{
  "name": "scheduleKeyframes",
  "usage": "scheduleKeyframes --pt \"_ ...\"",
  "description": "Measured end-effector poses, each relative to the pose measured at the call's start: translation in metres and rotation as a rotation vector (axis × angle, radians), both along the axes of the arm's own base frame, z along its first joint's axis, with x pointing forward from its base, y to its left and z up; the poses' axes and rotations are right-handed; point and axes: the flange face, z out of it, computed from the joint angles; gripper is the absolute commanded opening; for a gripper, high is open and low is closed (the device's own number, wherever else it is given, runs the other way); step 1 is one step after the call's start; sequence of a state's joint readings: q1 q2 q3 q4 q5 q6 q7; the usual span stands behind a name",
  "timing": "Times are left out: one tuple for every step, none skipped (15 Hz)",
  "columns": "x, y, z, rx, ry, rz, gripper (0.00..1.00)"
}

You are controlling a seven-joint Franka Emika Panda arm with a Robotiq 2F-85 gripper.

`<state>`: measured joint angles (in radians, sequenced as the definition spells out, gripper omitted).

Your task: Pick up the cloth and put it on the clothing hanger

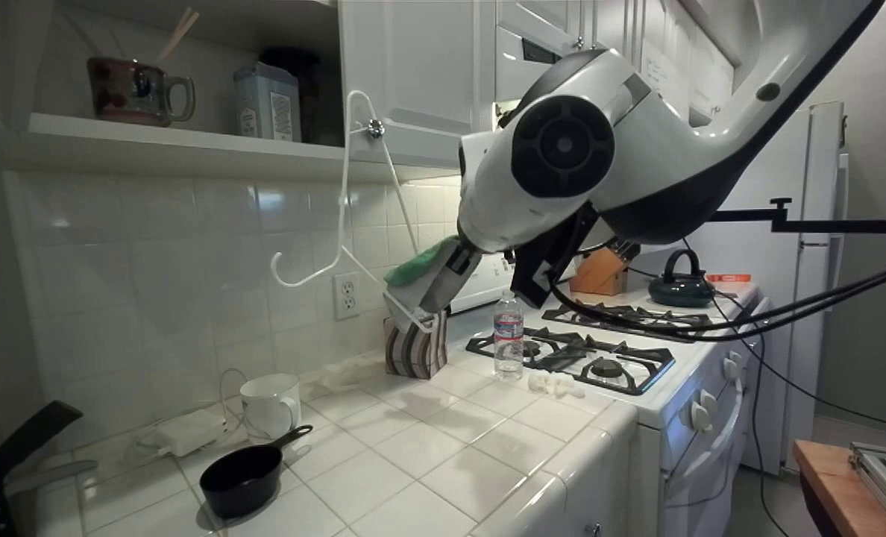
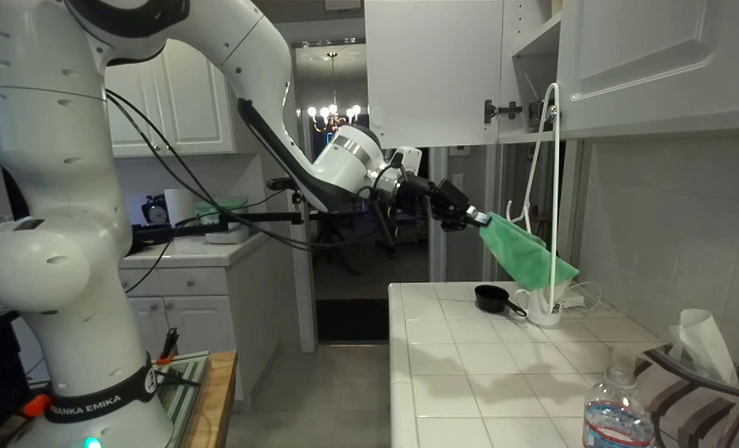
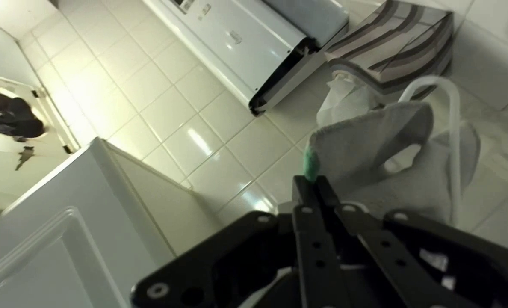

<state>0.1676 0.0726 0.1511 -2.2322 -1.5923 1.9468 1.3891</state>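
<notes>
The jaws hide the pinched part of the cloth point(image 3: 365, 149).

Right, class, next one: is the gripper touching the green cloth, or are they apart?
Touching. The wrist view shows the gripper shut on the cloth, with a bit of its green side pinched at the tips.

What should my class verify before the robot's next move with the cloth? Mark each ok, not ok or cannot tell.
1. Gripper shut on the cloth: ok.
2. Hanger hung on the cabinet knob: ok.
3. Cloth overlapping hanger in both exterior views: ok.
4. Cloth secure if released: cannot tell.
5. Bottle apart from the cloth: ok.
6. Gripper free to withdraw: not ok, holding cloth.
</notes>
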Motion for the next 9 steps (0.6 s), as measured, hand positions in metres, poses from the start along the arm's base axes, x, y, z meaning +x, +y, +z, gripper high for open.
scheduleKeyframes --pt "0.001 -0.002 -0.012 0.025 0.020 0.011 0.01" --pt "0.003 -0.006 -0.023 0.054 0.038 0.022 0.01" --pt "0.006 -0.010 -0.032 0.083 0.056 0.031 0.01" --pt "0.009 -0.016 -0.038 0.111 0.071 0.039 0.01" --pt "0.012 -0.023 -0.042 0.138 0.082 0.046 0.01" --pt "0.015 -0.030 -0.044 0.164 0.087 0.050 0.01" --pt "0.017 -0.037 -0.043 0.185 0.088 0.050 0.01" --pt "0.019 -0.044 -0.041 0.199 0.084 0.047 0.01" --pt "0.022 -0.051 -0.036 0.206 0.074 0.040 0.01"
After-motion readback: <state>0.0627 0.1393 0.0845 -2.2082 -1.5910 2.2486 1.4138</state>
